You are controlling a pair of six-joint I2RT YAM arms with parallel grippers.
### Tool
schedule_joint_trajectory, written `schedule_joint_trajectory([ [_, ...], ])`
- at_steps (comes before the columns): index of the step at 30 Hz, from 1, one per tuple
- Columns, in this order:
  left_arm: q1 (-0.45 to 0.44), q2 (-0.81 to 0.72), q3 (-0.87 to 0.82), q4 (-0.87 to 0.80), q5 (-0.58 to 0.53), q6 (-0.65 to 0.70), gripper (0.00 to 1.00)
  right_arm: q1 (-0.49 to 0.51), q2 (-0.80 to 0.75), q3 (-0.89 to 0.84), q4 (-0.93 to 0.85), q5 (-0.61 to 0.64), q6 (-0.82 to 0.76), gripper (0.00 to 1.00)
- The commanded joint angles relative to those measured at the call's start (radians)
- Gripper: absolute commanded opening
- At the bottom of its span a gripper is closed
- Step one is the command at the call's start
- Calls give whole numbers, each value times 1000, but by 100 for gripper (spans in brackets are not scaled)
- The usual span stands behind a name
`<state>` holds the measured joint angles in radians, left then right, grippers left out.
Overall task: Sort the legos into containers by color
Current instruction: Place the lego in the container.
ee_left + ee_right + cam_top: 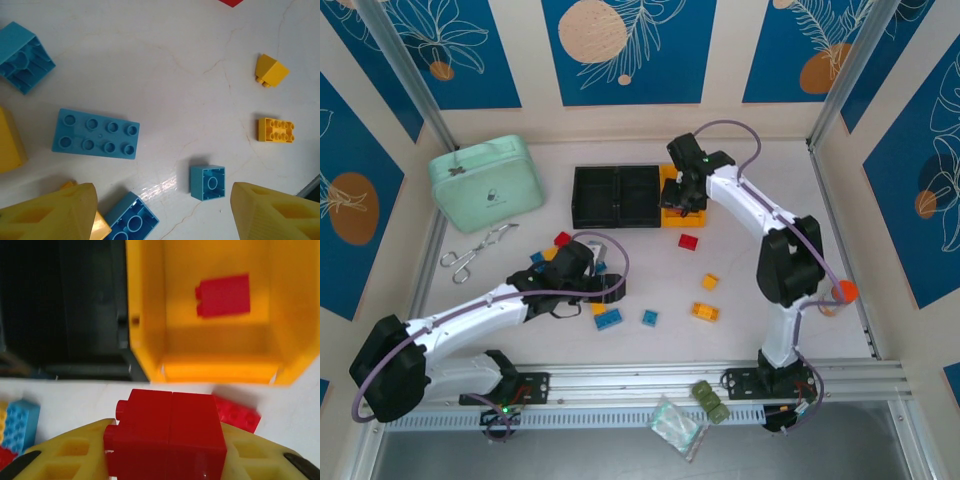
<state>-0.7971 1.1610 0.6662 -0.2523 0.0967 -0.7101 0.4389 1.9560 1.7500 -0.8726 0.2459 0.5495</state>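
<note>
From above, the containers (pixel 617 196) stand toward twelve o'clock of the table's middle, two black bins joined in a row with an orange-yellow bin (pixel 672 216) at their three o'clock end; the right gripper (pixel 686 196) hangs over that orange-yellow bin; the left gripper (pixel 612 288) is low over the loose legos (pixel 705 311) scattered at six o'clock of the bins; a mint-green case (pixel 485 183) lies at nine o'clock of the bins.

In the left wrist view the left gripper's jaws are spread wide with nothing clamped, its yellow fingers (pixel 50 215) at seven and five o'clock; a small blue cube (pixel 207 182) sits on the table between them, nearer the five o'clock one; a long blue lego (pixel 96 133) lies studs up at nine o'clock; two yellow legos (pixel 276 130) lie at three o'clock.

In the right wrist view the right gripper pinches a held red lego (pixel 167 432) at six o'clock, on the near side of the orange-yellow bin; a second red lego (pixel 223 295) lies inside that bin at one o'clock; a third red lego (pixel 239 413) lies on the table just beside the bin's near wall; a black bin (pixel 60 305) is at ten o'clock.
</note>
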Motion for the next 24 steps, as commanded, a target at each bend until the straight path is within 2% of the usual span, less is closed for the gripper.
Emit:
schedule_joint_trajectory([
  [1,-11,-28,25,-31,-32,-18,71,-24,86,132,-97,30,-12,35],
  [8,-8,-10,28,-36,-32,-16,71,-82,263,341,-149,26,4,36],
  [15,-8,22,46,-43,-29,-3,71,-92,420,538,-224,43,2,39],
  [21,-7,26,46,-50,-30,1,71,-94,490,622,-253,50,7,42],
  [24,-8,28,46,-51,-30,3,71,-95,499,638,-261,54,9,47],
])
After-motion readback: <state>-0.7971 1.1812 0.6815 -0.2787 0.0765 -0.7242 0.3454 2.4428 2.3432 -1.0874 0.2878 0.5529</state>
